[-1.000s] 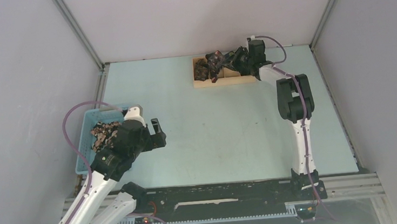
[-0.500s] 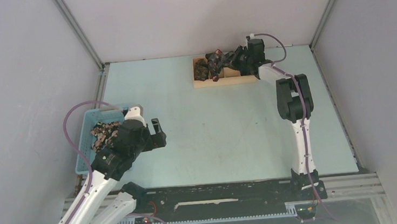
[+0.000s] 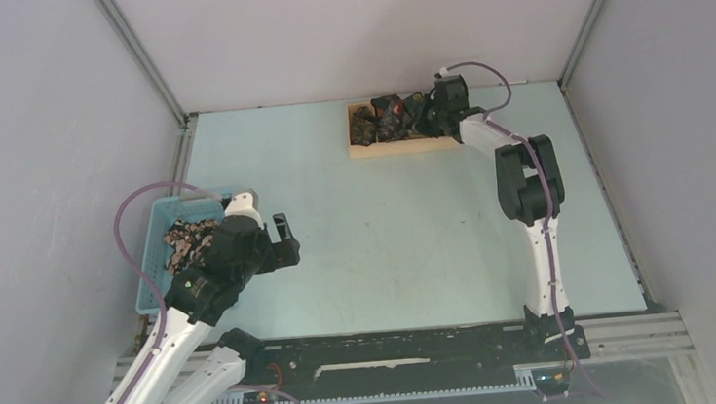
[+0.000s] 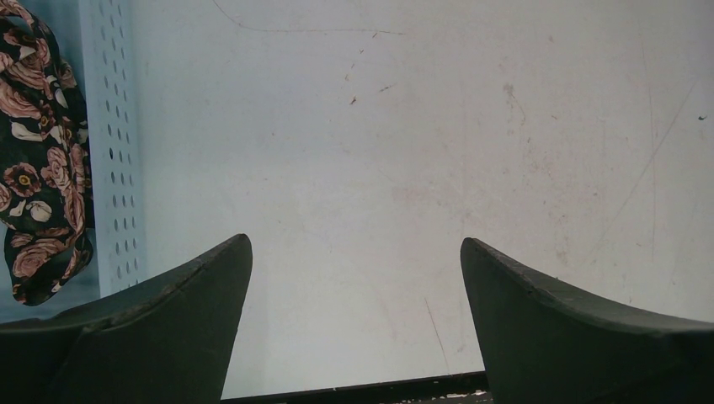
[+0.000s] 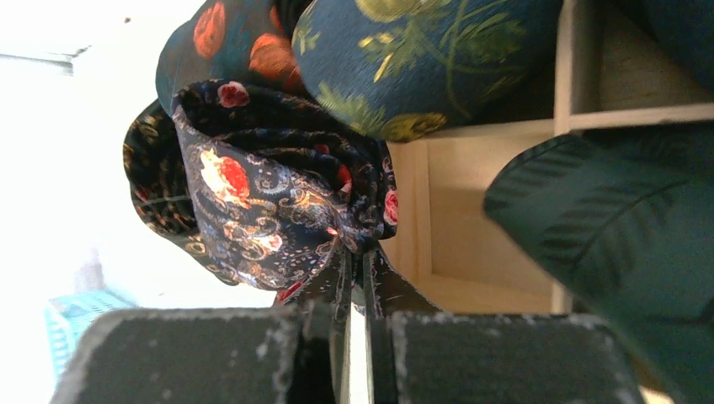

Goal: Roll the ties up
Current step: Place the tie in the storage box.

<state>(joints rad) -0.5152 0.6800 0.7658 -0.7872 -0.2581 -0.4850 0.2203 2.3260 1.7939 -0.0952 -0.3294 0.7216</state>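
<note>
Far across the pale worktop (image 3: 387,239), the right hand (image 5: 358,261) is pinched shut on a rolled tie (image 5: 269,194) at the wooden tray (image 5: 471,248), while the open left hand (image 4: 355,252) hovers nearer the basket (image 4: 114,126) and its loose ties (image 4: 42,160).

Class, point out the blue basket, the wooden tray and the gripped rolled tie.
blue basket (image 3: 147,269), top view, left wall.
wooden tray (image 3: 398,147), top view, near wall.
rolled tie (image 5: 253,202), right wrist view, patterned outer fold.
</note>
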